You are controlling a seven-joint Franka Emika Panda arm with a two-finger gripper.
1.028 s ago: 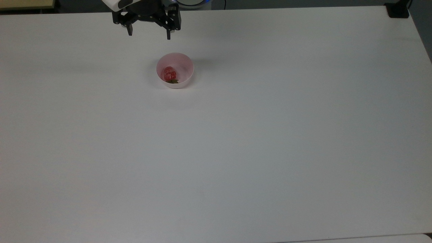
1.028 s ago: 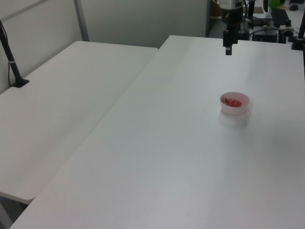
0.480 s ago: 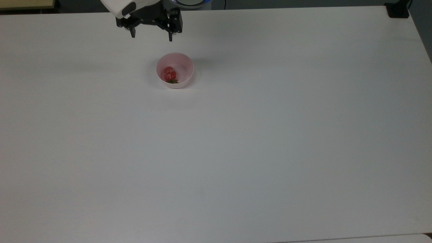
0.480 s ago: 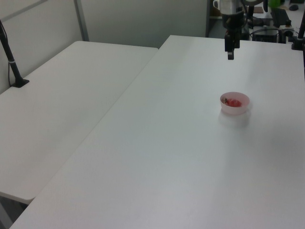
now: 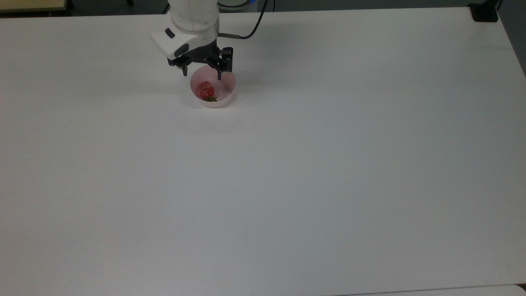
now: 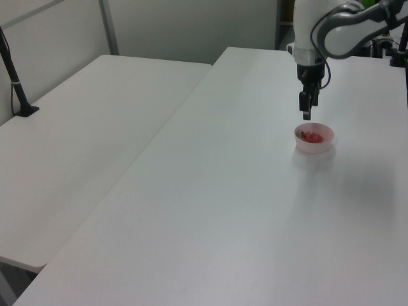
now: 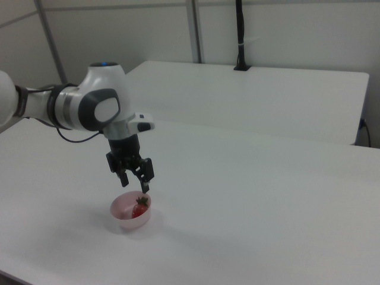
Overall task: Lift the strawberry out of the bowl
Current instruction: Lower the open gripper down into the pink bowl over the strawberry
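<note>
In the top view, the white arm [image 5: 192,16] is reaching down from the upper edge onto the white table [image 5: 328,164], with a black cable [image 5: 252,28] trailing off its right side. The gripper [image 5: 202,75] is pointing downward with its two black fingers spread wide; the left fingertip is hanging just outside the rim of the bowl [image 5: 227,88] on the top view's left, while the right one is showing over the bowl's far inner wall. Nothing is sitting between the fingers.

The bowl is resting upright on the table, pale pink and translucent with smooth sides. The strawberry [image 5: 206,89] is lying inside it toward the top view's left, glossy red, with its green cap facing the near rim.

In the left view, the arm [image 6: 338,29] is bending in from the upper right, and the gripper [image 6: 306,115] is hanging just above the bowl [image 6: 314,145], where the strawberry [image 6: 312,136] is showing as a red patch.

In the right view, the arm [image 7: 83,107] is stretching in from the left, elbow bent, the gripper [image 7: 135,183] hovering open directly over the bowl [image 7: 127,220]. The strawberry [image 7: 141,208] is sitting against the bowl's right side in the right view.
</note>
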